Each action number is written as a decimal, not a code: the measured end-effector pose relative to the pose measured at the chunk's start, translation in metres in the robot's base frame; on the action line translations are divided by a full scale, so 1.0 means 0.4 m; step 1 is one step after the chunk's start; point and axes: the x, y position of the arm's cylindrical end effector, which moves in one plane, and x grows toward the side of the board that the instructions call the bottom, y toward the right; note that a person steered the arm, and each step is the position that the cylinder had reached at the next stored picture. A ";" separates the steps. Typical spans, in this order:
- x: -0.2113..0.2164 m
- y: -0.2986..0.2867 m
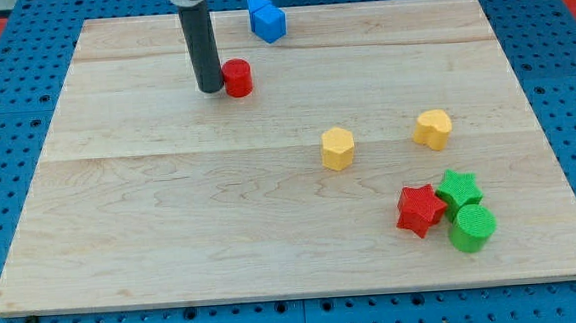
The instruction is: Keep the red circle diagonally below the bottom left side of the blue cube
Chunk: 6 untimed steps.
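My tip (209, 88) is seen touching the red circle's (237, 77) left side; the blue cube (267, 19) lies up-right. No claw is fitted to the worktop (171, 219) rod.

**Bystander blocks on the board**

On my screen a yellow hexagon block (337, 147) sits near the middle of the wooden board (171, 219), with a yellow heart block (433, 129) well apart toward the view's right. Lower right, I see a red star (419, 211) touching a green star (459, 190), and a green cylinder (471, 228) just below them.
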 end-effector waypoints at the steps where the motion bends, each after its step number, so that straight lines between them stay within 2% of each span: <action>1: -0.021 0.014; 3: 0.143 -0.001; 4: 0.151 0.153; 6: 0.085 0.208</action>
